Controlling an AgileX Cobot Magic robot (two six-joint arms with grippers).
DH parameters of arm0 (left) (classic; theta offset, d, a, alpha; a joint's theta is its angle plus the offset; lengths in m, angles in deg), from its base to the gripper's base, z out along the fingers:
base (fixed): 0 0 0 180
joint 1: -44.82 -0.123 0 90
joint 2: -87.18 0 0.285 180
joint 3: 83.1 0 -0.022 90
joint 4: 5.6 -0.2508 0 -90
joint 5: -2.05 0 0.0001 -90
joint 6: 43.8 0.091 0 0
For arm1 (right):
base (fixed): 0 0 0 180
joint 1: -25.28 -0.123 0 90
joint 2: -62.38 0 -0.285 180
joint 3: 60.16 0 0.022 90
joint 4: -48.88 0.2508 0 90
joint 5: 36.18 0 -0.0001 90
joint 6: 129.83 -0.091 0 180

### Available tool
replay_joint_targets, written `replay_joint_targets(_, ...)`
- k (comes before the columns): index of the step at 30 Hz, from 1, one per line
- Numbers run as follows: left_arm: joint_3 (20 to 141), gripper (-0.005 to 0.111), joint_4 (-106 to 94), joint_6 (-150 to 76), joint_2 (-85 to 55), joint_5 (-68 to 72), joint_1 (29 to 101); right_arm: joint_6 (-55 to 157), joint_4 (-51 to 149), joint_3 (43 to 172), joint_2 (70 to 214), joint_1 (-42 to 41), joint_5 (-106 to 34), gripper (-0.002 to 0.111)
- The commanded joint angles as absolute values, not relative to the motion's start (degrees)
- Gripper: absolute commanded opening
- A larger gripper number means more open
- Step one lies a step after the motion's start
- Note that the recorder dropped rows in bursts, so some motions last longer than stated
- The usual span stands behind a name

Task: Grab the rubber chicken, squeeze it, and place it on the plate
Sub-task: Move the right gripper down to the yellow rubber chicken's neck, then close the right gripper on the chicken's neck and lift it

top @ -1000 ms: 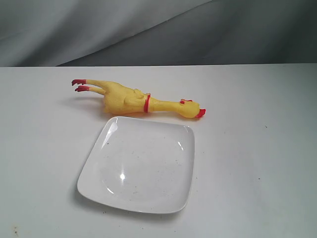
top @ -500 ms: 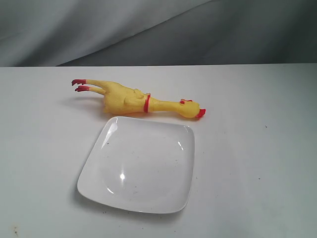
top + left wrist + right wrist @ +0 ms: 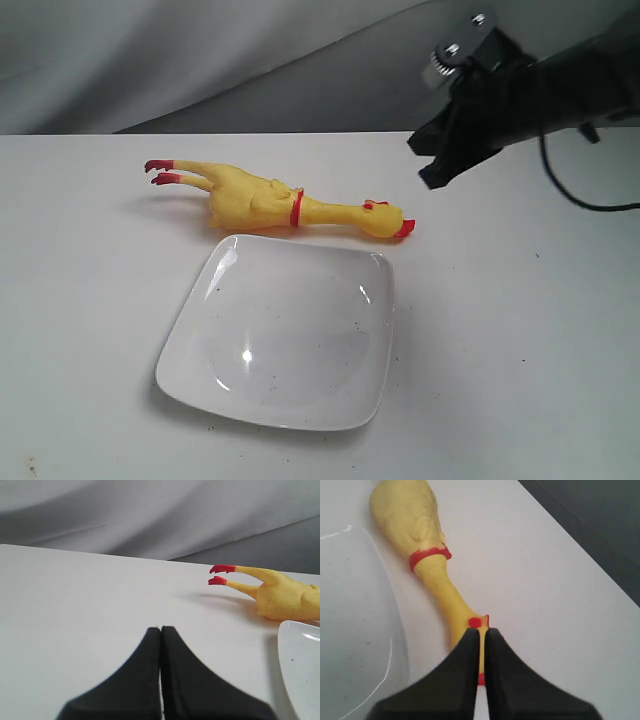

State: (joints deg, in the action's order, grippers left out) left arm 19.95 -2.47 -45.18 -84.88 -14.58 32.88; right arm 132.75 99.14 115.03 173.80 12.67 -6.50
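Where rubber chicken (image 3: 262, 200) lies: toward far table (image 3: 540, 340) edge, beside plate (image 3: 280, 330).
Right gripper (image 3: 480, 631): closed, empty.
Left gripper (image 3: 160, 629): closed, empty.

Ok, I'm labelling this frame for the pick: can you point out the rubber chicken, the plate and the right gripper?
rubber chicken (image 3: 250, 200), exterior view, on its yellow body.
plate (image 3: 300, 330), exterior view, on its bare middle.
right gripper (image 3: 481, 633), right wrist view, midway between its fingertips.
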Motion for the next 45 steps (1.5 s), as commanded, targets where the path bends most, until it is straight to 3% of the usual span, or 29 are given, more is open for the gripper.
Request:
replay_joint_targets(1,19.7,0.000,-2.3,-45.2,-85.0,-14.3,32.7,133.9,98.2,116.4,178.8,7.8,-15.9,0.029)
replay_joint_targets(4,19.7,0.000,-2.3,-45.2,-85.0,-14.3,32.7,130.5,95.4,120.7,182.4,5.8,-12.2,0.061)
replay_joint_targets(6,19.7,0.000,-2.3,-45.2,-85.0,-14.3,32.7,127.4,95.4,124.9,184.7,5.2,-10.6,0.070)
replay_joint_targets(16,19.7,0.000,-2.3,-45.2,-85.0,-14.3,32.7,118.1,90.6,144.7,197.3,4.6,4.6,0.064)
replay_joint_targets(24,19.7,0.000,-2.3,-45.2,-85.0,-14.3,32.7,116.3,84.2,147.8,204.1,4.6,7.3,0.064)
replay_joint_targets(30,19.7,0.000,-2.3,-45.2,-85.0,-14.3,32.7,117.6,82.6,147.8,207.7,4.6,1.7,0.064)
replay_joint_targets(32,19.7,0.000,-2.3,-45.2,-85.0,-14.3,32.7,117.6,82.5,147.8,207.9,4.6,0.2,0.061)
replay_joint_targets(34,19.7,0.000,-2.3,-45.2,-85.0,-14.3,32.7,117.6,82.5,147.8,207.9,4.6,-0.2,0.048)
replay_joint_targets(39,19.7,0.000,-2.3,-45.2,-85.0,-14.3,32.7,117.5,82.5,147.8,207.7,4.6,2.3,0.000)
replay_joint_targets(45,19.7,0.000,-2.3,-45.2,-85.0,-14.3,32.7,113.3,82.5,147.8,199.2,4.6,9.5,0.000)
